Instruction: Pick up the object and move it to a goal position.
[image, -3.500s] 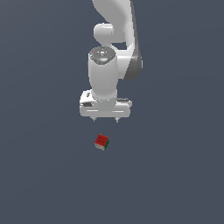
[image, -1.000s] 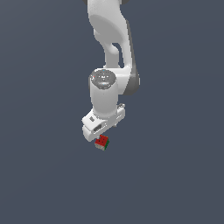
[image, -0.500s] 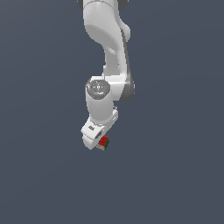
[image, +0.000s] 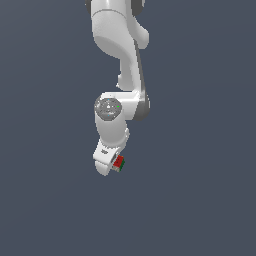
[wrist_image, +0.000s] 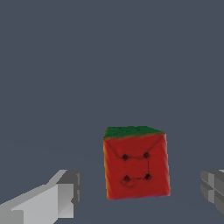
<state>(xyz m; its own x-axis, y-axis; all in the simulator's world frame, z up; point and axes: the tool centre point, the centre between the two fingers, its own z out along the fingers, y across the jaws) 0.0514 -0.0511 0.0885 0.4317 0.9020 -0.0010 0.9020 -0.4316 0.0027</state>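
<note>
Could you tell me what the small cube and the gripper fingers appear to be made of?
The cube looks like matte painted plastic or wood: flat red and green faces, dark dots, no shine. The gripper fingers look like dull grey metal or plastic, blocky; being a render, that is uncertain.

cube (wrist_image: 136, 166): red face with four dark dots joined by thin dark lines; green face at 12 o'clock of the red one
arm (image: 118, 45): white, dark grey seams
fingers (wrist_image: 52, 199): light grey
ground (image: 200, 150): plain slate grey-blue

Open gaps either side of the cube (wrist_image: 136, 162) between the hand's (wrist_image: 140, 192) fingers (nothing else on the floor (image: 200, 200))
</note>
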